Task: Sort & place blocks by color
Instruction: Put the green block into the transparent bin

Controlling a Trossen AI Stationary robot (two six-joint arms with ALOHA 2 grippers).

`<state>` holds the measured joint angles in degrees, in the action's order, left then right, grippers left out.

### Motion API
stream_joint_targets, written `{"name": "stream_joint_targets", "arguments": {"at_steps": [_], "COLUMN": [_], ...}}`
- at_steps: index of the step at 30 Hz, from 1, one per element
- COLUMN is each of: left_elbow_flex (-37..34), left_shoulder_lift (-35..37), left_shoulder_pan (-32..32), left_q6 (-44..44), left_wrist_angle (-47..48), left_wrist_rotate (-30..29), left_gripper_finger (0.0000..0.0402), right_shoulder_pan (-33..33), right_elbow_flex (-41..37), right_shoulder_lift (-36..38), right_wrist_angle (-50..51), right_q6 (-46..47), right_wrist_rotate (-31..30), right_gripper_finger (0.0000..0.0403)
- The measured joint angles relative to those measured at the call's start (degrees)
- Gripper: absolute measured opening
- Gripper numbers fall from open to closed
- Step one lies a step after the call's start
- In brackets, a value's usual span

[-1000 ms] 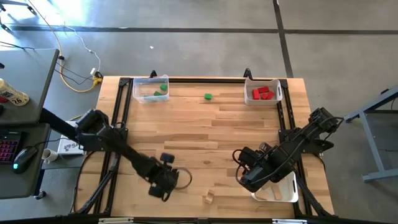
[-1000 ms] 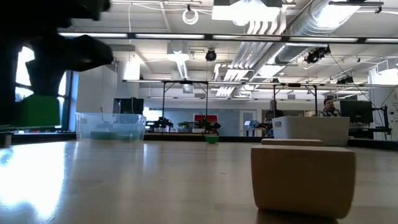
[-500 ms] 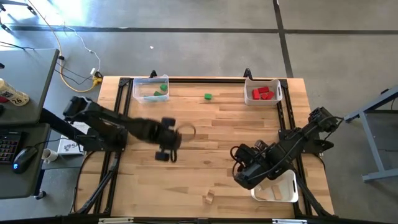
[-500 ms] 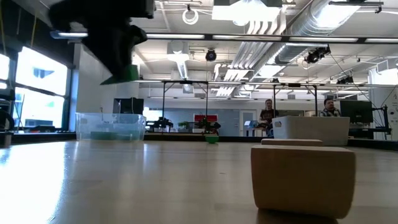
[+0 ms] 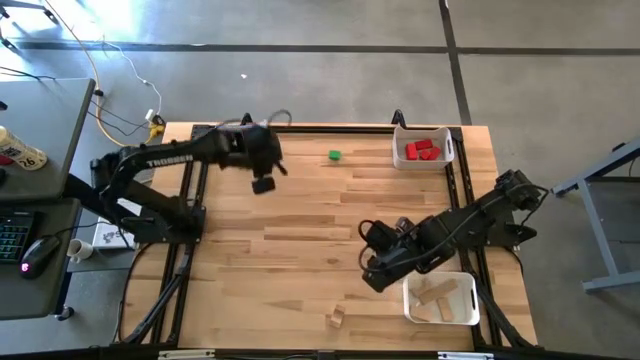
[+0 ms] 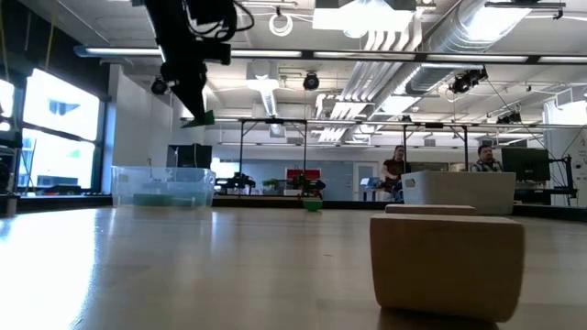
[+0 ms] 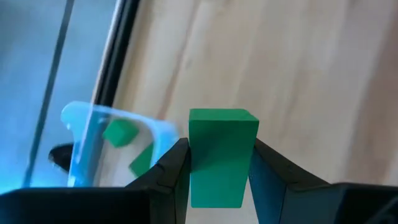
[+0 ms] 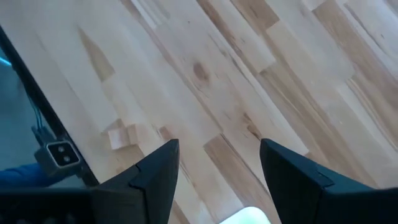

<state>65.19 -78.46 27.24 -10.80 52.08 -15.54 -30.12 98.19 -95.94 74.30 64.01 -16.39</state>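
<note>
The left gripper (image 5: 263,184) has travelled from the near side of the table to the far left, and its fingers are clamped on a green block (image 7: 222,155), which now hangs just beside the far-left bin (image 5: 222,142). I judge the drop is close. That bin holds green blocks. The right gripper (image 5: 375,272) (open, empty) has moved off the near-right bin (image 5: 468,316) of plain pieces. The far-right bin (image 5: 448,152) holds red ones.
</note>
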Motion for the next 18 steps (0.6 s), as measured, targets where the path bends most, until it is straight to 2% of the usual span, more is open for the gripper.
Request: {"name": "stream_joint_targets", "arguments": {"at_steps": [11,18], "left_elbow_flex": [0.0,0.0], "left_shoulder_lift": [-1.95,-5.81], "left_shoulder_pan": [20.0,27.26], "left_q6": [-3.89,-3.13], "left_wrist_angle": [-2.12,-2.14], "left_wrist_rotate": [10.25,10.6], "left_gripper_finger": [0.01,0.01], "right_shoulder_pan": [4.31,6.9], "right_elbow_flex": [0.0,0.0], "right_shoulder_lift": [0.0,0.0], "right_wrist_angle": [0.0,0.0], "right_q6": [-1.31,-1.51], "right_wrist_rotate": [0.03,0.06], "right_gripper_finger": [0.021,0.021]}}
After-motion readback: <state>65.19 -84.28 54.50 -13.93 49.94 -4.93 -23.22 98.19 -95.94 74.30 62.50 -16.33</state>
